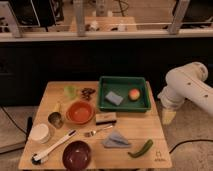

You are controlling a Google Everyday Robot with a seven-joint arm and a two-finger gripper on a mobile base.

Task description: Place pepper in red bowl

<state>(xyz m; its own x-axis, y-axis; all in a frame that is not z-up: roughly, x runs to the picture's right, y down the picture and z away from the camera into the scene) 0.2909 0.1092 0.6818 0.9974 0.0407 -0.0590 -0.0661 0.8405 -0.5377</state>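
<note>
Camera view: pepper lies on the table, apart from the gripper.

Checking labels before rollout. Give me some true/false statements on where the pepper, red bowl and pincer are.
1. The pepper lies in the red bowl. False: it lies on the table near the front right corner, apart from the bowl.
2. The green tray holds a blue sponge and a round fruit. True.
3. The pincer holds the pepper. False: it hangs off the table's right edge, apart from the pepper.
4. A dark bowl stands at the table's front edge. True.
</note>
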